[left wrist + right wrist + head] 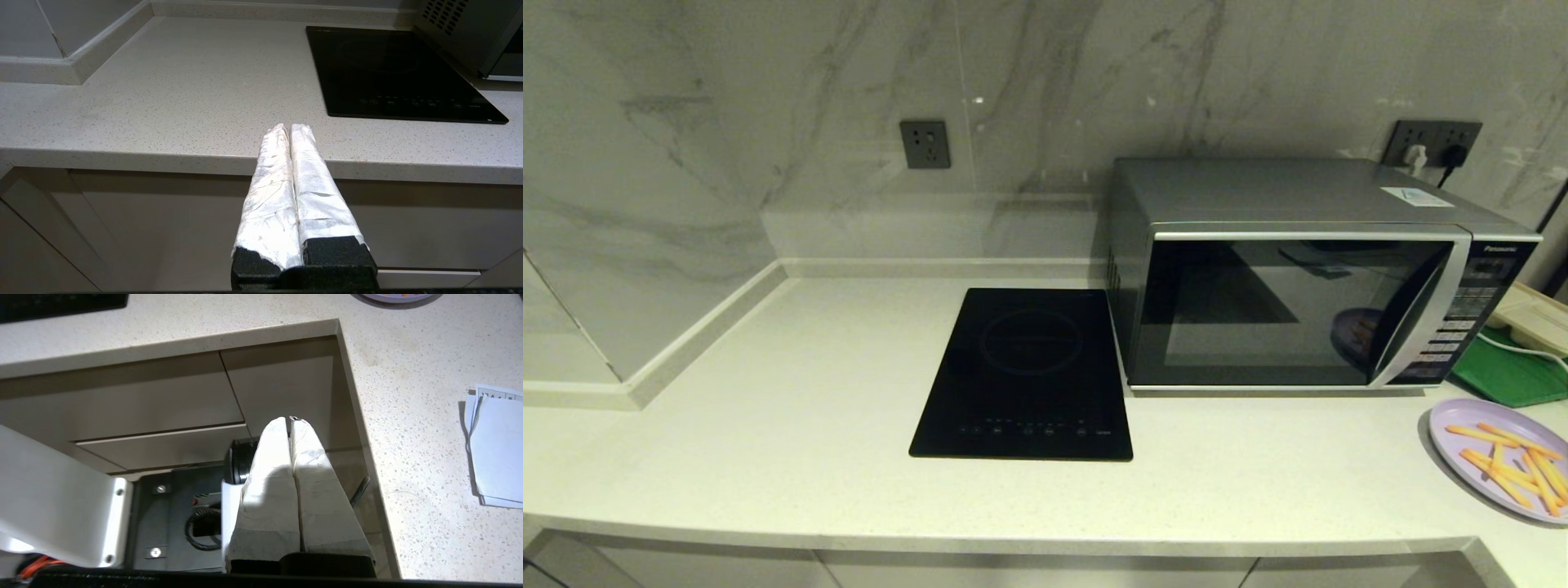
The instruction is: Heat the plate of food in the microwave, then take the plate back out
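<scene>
**Q:** Right end effector [290, 420]: what position and state are shown?

**A:** Its two white-wrapped fingers [269, 486] are pressed together with nothing between them. It hangs off the front edge of the surface [408, 416], before the cabinet fronts [163, 404], with part of the robot's own base below it. The head view does not include it.

**Q:** And the left end effector [290, 127]?

**A:** Fingers together likewise, empty. It sits parked higher than the surface, in front of its front edge, pointing toward the black induction hob [392, 69], which lies beyond it and slightly to one side.

**Q:** Where is the plate of food [1503, 457]?

**A:** On the surface, beyond the right end effector, well apart from it. The lilac plate carries orange-yellow sticks and lies just in front of the microwave's [1307, 278] button panel corner.

**Q:** State of the microwave?

**A:** Door closed. A green tray [1511, 376] lies beside it; folded papers [494, 449] lie on the surface near the right end effector.
</scene>
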Robot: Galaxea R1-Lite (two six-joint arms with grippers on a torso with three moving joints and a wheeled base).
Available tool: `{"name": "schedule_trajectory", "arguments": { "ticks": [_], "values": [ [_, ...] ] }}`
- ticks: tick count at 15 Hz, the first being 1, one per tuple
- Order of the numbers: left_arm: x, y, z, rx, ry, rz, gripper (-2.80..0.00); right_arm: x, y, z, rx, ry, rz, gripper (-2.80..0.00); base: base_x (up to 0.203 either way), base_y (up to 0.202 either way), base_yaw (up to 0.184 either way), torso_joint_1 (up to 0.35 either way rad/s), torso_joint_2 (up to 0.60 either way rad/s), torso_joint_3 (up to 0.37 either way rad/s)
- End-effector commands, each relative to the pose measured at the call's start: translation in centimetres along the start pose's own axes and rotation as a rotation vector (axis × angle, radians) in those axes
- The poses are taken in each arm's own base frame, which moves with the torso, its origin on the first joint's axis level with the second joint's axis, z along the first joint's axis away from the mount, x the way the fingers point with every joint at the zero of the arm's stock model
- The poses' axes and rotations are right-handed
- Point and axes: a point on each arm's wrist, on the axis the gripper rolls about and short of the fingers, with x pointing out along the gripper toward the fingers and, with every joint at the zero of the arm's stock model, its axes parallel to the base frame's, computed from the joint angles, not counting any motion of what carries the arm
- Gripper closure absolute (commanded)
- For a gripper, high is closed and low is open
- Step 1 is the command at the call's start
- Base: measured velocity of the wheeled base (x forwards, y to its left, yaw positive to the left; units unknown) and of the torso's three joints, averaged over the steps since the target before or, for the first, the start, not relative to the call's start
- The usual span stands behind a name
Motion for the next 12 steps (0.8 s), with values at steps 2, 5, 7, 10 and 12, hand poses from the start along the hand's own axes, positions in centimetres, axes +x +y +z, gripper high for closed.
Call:
{"name": "schedule_trajectory", "arguments": {
  "ticks": [2,5,7,10,12],
  "values": [
    [0.0,0.0,0.0,0.000,0.000,0.001,0.00,0.4,-0.7,-5.0,-0.035,-0.014,-0.006,0.00,0.000,0.000,0.000,0.000,0.00,0.000],
    [0.0,0.0,0.0,0.000,0.000,0.001,0.00,2.5,-0.4,-4.1,-0.028,-0.061,0.001,0.00,0.000,0.000,0.000,0.000,0.00,0.000],
    [0.0,0.0,0.0,-0.001,0.000,0.001,0.00,5.8,-0.1,-3.6,-0.034,-0.090,-0.004,0.00,0.000,0.000,0.000,0.000,0.00,0.000],
    [0.0,0.0,0.0,-0.001,0.000,0.001,0.00,10.6,0.1,-3.9,-0.042,-0.128,-0.010,0.00,0.000,0.000,0.000,0.000,0.00,0.000],
    [0.0,0.0,0.0,-0.001,0.000,0.001,0.00,13.2,0.2,-4.3,-0.039,-0.194,-0.004,0.00,0.000,0.000,0.000,0.000,0.00,0.000]
  ]
}}
